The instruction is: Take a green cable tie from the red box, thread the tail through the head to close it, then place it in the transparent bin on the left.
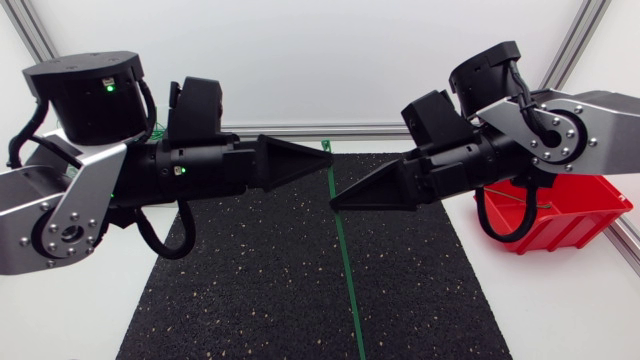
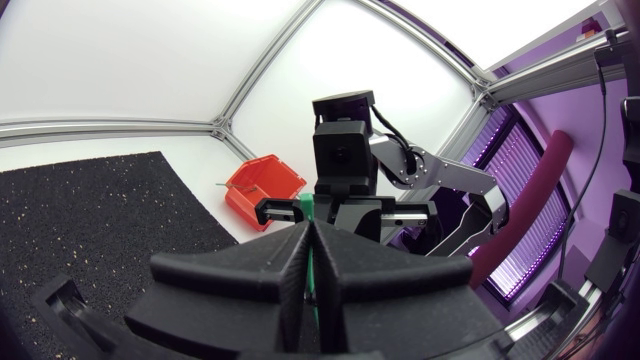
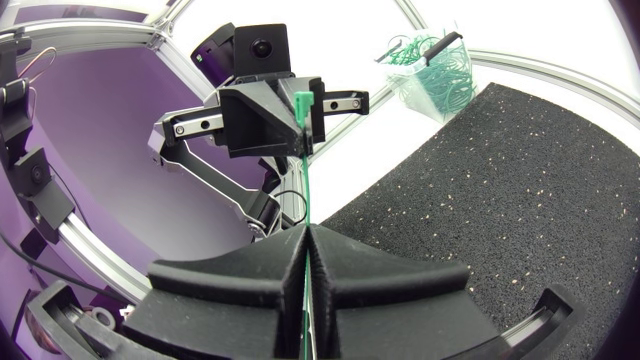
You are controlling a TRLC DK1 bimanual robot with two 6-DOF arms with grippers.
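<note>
Lit bright & even, diffuse, from overhead. Washed to near-white glare on table (image 1: 560,310) around black mat (image 1: 250,290), strongest past mat's far edge; mat itself dull, matte.

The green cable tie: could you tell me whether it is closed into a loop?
Not closed: the green cable tie runs straight from the left tool past the right tool, unlooped.

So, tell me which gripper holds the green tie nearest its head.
The left gripper; the right gripper grips the green tie lower, toward the trailing tail.
</note>
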